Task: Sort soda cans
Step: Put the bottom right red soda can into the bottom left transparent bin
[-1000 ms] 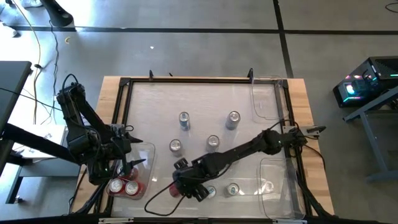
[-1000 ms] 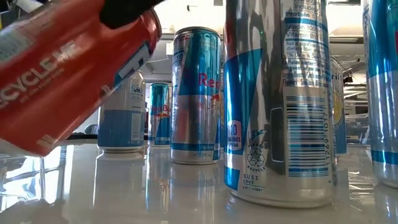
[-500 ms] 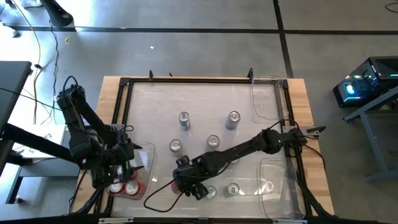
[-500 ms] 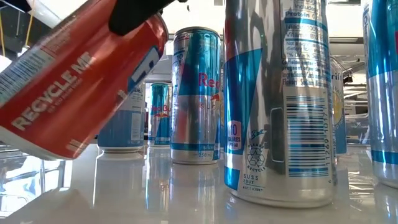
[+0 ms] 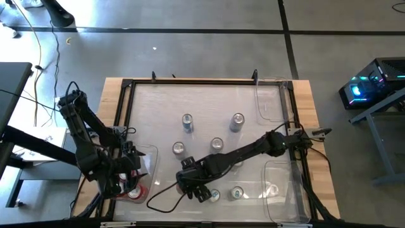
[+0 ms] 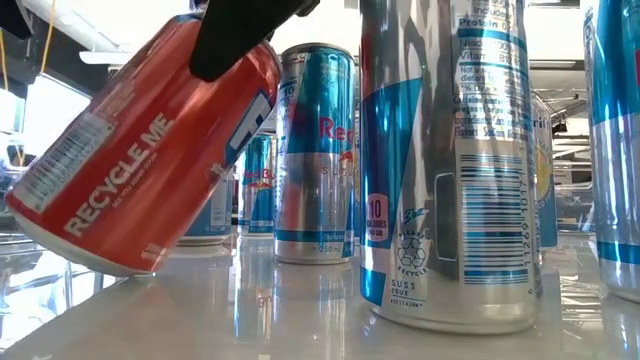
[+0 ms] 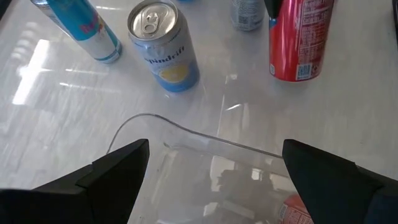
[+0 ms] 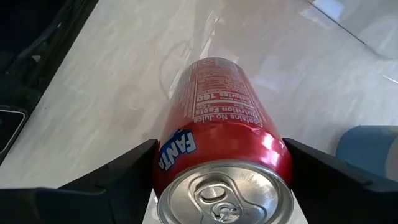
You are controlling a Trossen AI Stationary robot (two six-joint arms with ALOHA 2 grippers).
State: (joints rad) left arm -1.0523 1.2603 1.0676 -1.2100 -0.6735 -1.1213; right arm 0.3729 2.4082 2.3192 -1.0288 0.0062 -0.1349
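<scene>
Red soda can (image 8: 221,134), tilted, long axis leaning off upright above the counter (image 5: 202,107), is grasped near its top between the right gripper (image 5: 190,185) jaws; left gripper (image 7: 214,180) jaws are spread, empty.

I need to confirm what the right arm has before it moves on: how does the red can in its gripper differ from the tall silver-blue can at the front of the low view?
The red Fanta can is tilted, leaning off vertical between the right gripper's fingers; the silver-blue can stands upright and free on the table. The red can's body is solid red with white lettering; the other is silver with blue panels and a barcode. Both are metal drink cans.
</scene>
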